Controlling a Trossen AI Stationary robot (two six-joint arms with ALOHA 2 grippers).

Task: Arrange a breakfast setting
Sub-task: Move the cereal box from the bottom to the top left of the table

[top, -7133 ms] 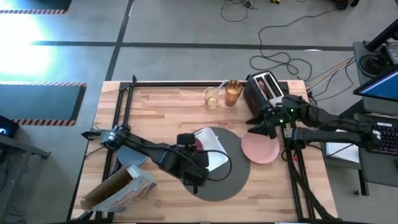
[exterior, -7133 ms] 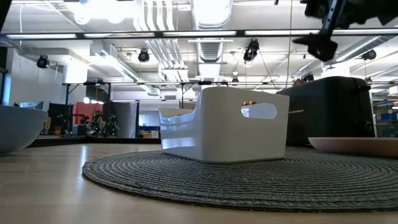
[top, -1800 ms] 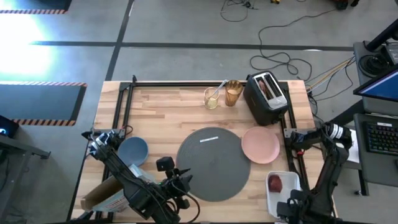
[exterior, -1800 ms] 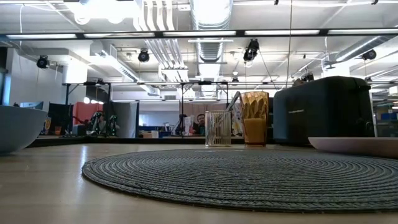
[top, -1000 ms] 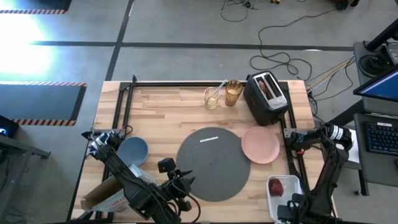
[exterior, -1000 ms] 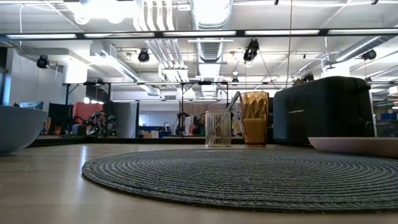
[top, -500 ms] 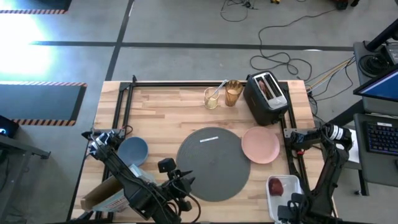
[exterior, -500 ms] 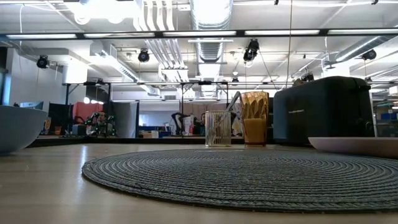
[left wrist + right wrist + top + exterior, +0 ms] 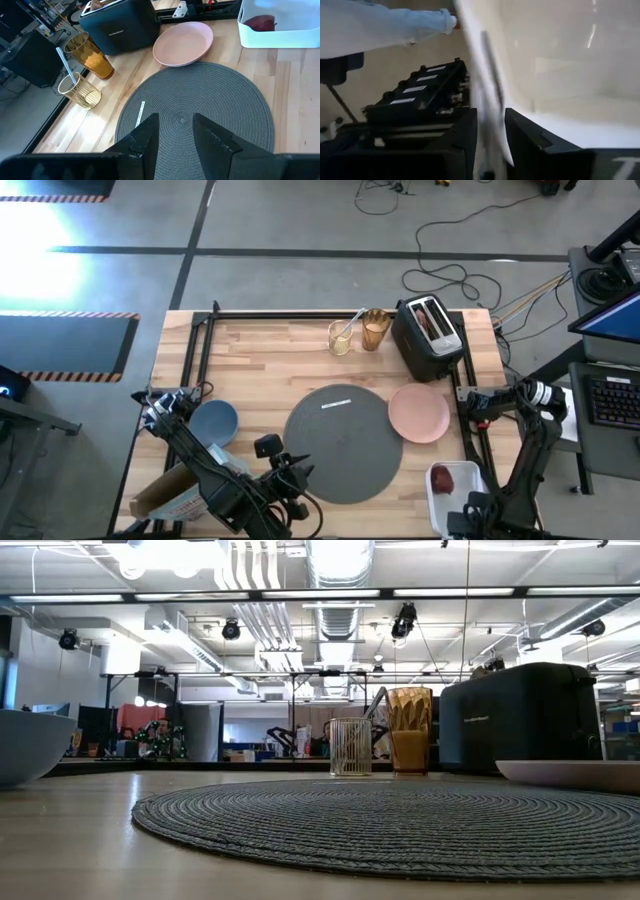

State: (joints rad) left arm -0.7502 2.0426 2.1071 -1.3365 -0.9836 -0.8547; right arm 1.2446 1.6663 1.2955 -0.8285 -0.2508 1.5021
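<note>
Step in hand, as I'm reading it: parking the tray [image 9: 432,498] off the mat [image 9: 345,442] so the setting can go down. R gripper [image 9: 491,111] is sitting at the tray's wall by the front-right corner of the worktop. Can't tell whether it's clamping that wall or letting go. L gripper [image 9: 175,117] is hovering over the mat's front edge, part-open and holding nothing.

Doing it well: R should be letting go fully, then lifting straight up before swinging away. The tray is lying close to the worktop's edge, so any drag risks tipping it off. The apple [image 9: 443,475] is lying loose inside and will be rolling if the tray gets jolted.

Where things are lying:
- plate [image 9: 418,412] touching the mat's right rim
- bowl [image 9: 213,422] near the left edge
- tumbler [image 9: 375,330] and a clear glass [image 9: 340,337] w/ the spoon [image 9: 352,323] near the back edge
- toast [image 9: 428,323] sitting in the toaster [image 9: 430,340] towards the back-right corner

Vs the earliest frames: the tray was standing on the mat w/ L arm over it and R gripper up by the toaster. The mat is now lying bare and the tray is at the front-right. Over the last couple of secs nothing on the worktop is shifting.
</note>
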